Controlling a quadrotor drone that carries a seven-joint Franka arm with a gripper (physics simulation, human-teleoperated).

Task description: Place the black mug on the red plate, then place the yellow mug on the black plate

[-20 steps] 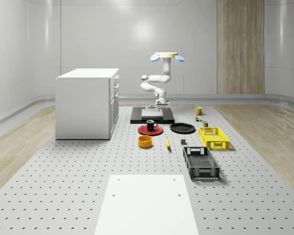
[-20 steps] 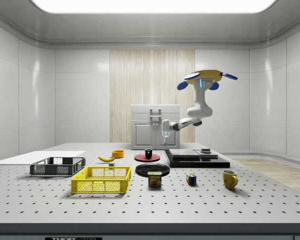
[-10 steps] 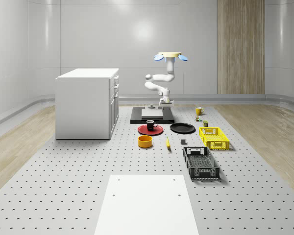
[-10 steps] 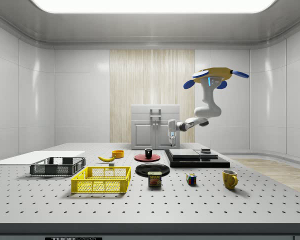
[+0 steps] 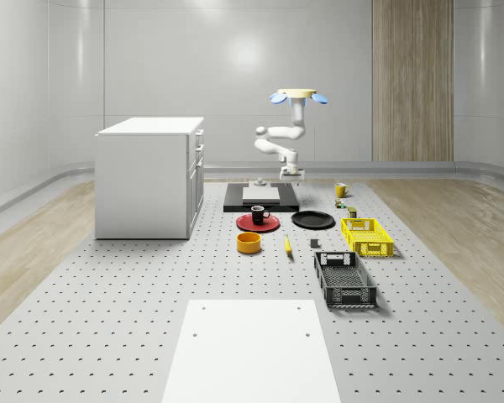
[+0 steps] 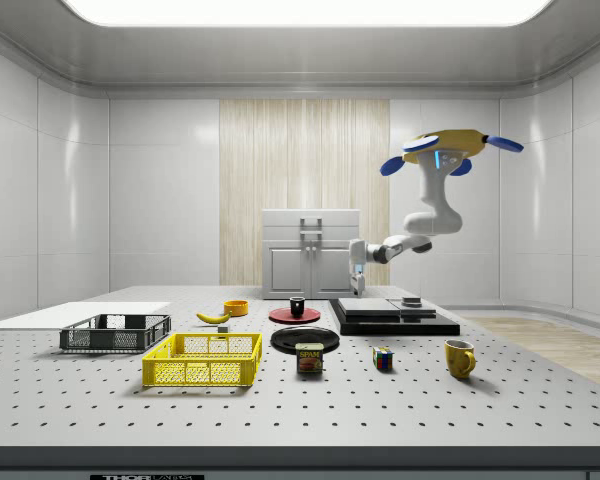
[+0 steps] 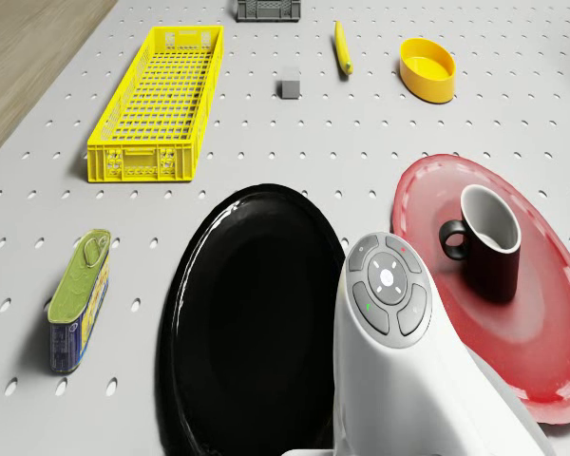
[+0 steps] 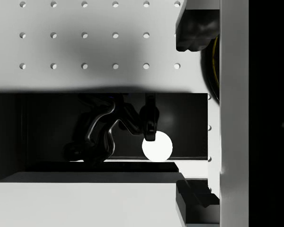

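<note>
The black mug (image 5: 259,214) stands upright on the red plate (image 5: 246,224), as the drone view also shows: black mug (image 7: 489,242), red plate (image 7: 541,323). Beside the red plate lies the black plate (image 5: 312,220) (image 7: 247,313) with nothing on it. The yellow mug (image 5: 342,190) (image 6: 460,358) stands on the table at the whole-scene view's right, beyond the black plate. The drone (image 6: 452,148) hovers above the black platform (image 6: 392,316). My gripper (image 6: 357,289) hangs just over the platform's edge, open and holding nothing; both fingers show in the wrist view.
A can (image 7: 79,299), a yellow crate (image 7: 157,104), a black crate (image 5: 344,280), a banana (image 7: 342,47), a yellow bowl (image 7: 428,68) and a small grey block (image 7: 290,88) lie around the plates. A white cabinet (image 5: 149,176) stands at the whole-scene view's left. A colour cube (image 6: 383,358) sits near the yellow mug.
The drone and arm have shifted to the whole-scene view's right, carrying the gripper away from the red plate and over the black platform. The black mug has stayed on the red plate.
</note>
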